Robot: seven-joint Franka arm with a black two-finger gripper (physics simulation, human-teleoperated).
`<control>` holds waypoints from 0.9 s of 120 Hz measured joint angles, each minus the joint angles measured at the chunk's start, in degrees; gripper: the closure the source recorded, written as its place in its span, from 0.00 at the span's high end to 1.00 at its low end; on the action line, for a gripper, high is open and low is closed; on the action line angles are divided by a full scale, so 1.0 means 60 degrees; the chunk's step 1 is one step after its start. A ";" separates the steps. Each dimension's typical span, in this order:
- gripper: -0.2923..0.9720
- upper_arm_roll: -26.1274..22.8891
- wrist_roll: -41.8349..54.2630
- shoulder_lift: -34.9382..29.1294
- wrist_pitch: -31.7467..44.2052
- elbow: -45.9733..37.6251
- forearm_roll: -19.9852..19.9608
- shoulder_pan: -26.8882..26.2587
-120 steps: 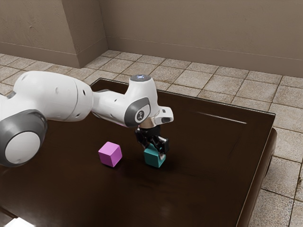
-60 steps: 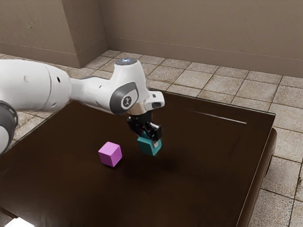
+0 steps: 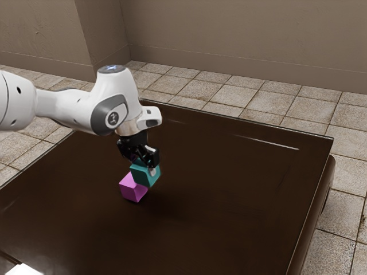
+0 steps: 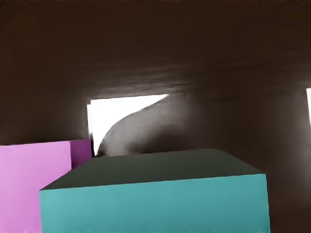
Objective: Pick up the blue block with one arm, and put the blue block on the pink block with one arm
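Exterior view, end effector clamped on blue block, shifted to just above pink block

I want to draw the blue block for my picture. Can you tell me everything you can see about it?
The blue block is a small cube, more blue-green than pure blue, smooth and plain like painted plastic, with sharp edges. The gripper is shut on it from above, holding it off the table. It hangs at the pink block's upper corner, shifted toward the exterior view's right, not centred. Whether the two blocks touch cannot be told.
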 joint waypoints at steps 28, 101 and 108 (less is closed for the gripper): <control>0.51 0.0254 -0.0002 -0.0177 -0.0019 -0.0188 0.0410 0.0372; 0.50 0.0242 0.0084 0.0285 -0.0008 0.0170 0.0926 0.0749; 0.50 0.0242 0.0091 0.0304 -0.0009 0.0191 0.0928 0.0744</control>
